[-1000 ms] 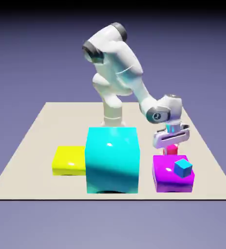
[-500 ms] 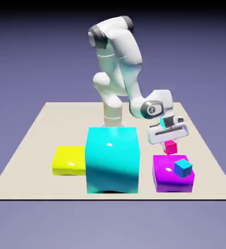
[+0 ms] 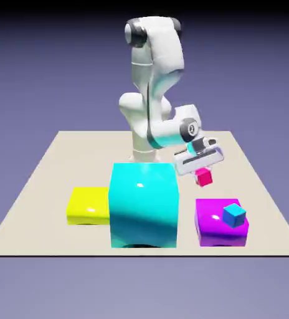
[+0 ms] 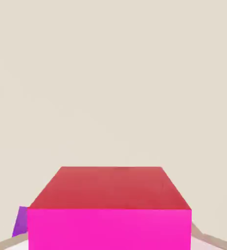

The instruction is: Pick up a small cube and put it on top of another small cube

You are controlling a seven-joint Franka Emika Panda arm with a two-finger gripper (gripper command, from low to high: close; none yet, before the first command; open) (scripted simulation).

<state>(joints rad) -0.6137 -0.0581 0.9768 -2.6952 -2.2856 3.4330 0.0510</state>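
White glossy arm, rounded segments, dark grey joint caps; pale grey end effector.

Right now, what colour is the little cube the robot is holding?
Pinkish-red; the small cube shows best in the hand view, pinched by the gripper.

The white arm's claw grips a tiny pinkish-red cube in the air above the beige surface. Nearer the camera, a small blue cube sits on a purple block. A large cyan block touches a flat yellow block on the exterior view's left.
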